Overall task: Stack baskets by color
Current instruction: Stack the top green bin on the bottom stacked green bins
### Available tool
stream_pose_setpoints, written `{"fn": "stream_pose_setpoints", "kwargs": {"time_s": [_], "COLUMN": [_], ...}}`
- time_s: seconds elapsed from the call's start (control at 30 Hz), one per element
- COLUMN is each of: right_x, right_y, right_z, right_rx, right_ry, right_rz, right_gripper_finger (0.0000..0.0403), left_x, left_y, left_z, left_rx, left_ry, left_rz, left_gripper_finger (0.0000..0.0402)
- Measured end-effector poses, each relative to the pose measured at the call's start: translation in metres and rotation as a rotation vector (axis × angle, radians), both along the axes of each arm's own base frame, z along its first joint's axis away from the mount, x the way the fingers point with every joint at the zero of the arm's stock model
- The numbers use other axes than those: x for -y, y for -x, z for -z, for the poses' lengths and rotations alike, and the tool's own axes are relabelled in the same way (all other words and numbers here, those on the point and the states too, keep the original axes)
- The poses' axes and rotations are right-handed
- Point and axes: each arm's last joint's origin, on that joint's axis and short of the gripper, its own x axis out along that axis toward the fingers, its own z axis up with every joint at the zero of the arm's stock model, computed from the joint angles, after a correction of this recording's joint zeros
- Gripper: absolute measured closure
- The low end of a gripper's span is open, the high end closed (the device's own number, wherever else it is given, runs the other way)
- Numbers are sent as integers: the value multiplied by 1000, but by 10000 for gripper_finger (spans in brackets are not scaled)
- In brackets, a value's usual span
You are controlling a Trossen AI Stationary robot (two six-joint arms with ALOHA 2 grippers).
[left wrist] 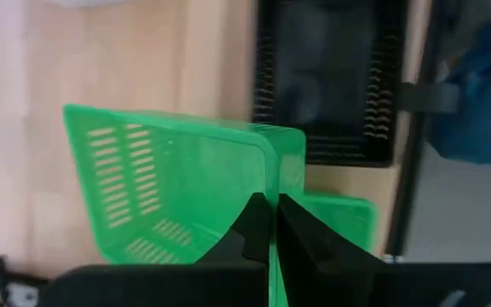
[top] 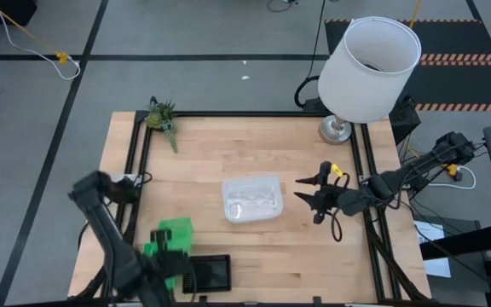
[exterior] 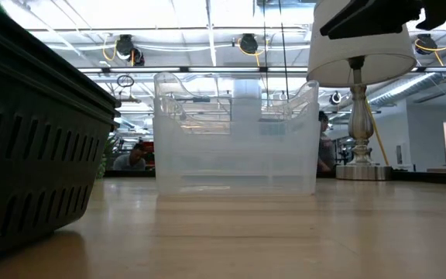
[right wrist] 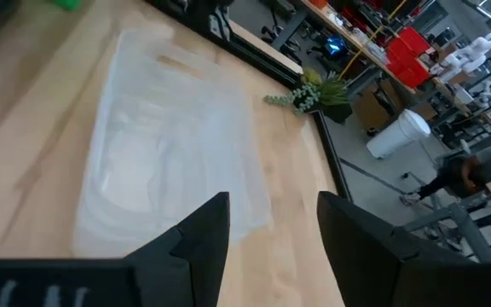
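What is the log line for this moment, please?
left gripper: shut on green basket rim, near black basket | right gripper: open, beside clear basket | stage: stacking green

Seen level across the wooden table (exterior: 285, 240): clear basket (exterior: 235, 139) upright at centre; black basket (exterior: 29, 139) close by the camera, left, slotted wall facing; white lampshade (exterior: 360, 53) on a metal stem, right — people beyond, in the room.
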Motion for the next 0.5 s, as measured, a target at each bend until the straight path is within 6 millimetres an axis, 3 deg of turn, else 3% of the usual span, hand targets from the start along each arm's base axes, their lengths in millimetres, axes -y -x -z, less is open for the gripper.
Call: {"fn": "stream_pose_setpoints", "kwargs": {"time_s": [0.2, 0.5], "right_x": [-4, -2], "right_y": [0, -4], "right_z": [-3, -8], "right_rx": [32, 61], "right_ry": [-5, 46], "right_rz": [-19, -29], "right_gripper_finger": [232, 232], "left_x": [42, 56], "left_y": [0, 15], "left_z": [18, 23], "left_rx": [-7, -18], "left_ry": [6, 20], "left_rz": [12, -38], "left_gripper_finger": [397, 397]}}
